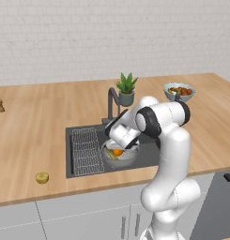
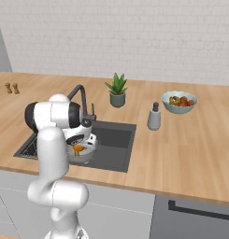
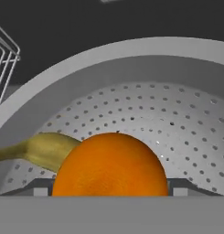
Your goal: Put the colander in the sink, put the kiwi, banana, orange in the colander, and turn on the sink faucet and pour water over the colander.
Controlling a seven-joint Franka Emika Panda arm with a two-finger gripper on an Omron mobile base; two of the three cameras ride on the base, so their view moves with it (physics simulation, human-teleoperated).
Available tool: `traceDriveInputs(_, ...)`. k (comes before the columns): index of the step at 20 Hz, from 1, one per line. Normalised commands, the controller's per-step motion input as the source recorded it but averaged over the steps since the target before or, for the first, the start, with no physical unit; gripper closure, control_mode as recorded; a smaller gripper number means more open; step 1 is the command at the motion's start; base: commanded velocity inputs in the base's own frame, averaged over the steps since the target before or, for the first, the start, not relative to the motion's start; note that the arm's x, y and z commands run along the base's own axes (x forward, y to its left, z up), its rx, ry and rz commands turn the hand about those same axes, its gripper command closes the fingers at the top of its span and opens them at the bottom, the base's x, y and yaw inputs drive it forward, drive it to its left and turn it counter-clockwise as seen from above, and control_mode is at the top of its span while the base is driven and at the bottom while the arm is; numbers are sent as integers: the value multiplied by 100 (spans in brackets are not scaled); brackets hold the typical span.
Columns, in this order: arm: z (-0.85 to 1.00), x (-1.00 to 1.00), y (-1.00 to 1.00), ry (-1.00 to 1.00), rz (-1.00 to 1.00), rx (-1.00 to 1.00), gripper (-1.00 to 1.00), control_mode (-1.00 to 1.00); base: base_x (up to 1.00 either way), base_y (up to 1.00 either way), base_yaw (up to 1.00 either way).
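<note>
1. The end effector [image 3: 111, 192] hangs spread wide over the orange [image 3: 109, 165], which rests between its tips in the colander [image 3: 186, 137], gripping nothing.
2. Beside it lies the banana [image 3: 42, 150].
3. Far off on the counter [image 1: 27, 136], the kiwi [image 1: 42, 177] waits; lifting carelessly could nudge the orange out.

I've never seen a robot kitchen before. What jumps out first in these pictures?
The white robot arm bends low over the dark grey sink, its gripper down in the round perforated metal colander. There a bright orange ball of fruit sits between the open fingers, beside a yellow banana. A small yellow-green kiwi waits on the wooden counter.
</note>
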Motion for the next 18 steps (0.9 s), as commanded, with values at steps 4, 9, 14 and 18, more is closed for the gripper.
traceDriveInputs(4,29,-5,-19,-6,0,-1,-100,-100,0,0,0)
traceDriveInputs(9,54,-6,-19,-7,-1,-2,-100,-100,0,0,0)
traceDriveInputs(14,81,-30,-33,-6,-1,-1,-100,-100,0,0,0)
traceDriveInputs(18,100,-98,-43,-15,-1,0,-100,-100,0,0,0)
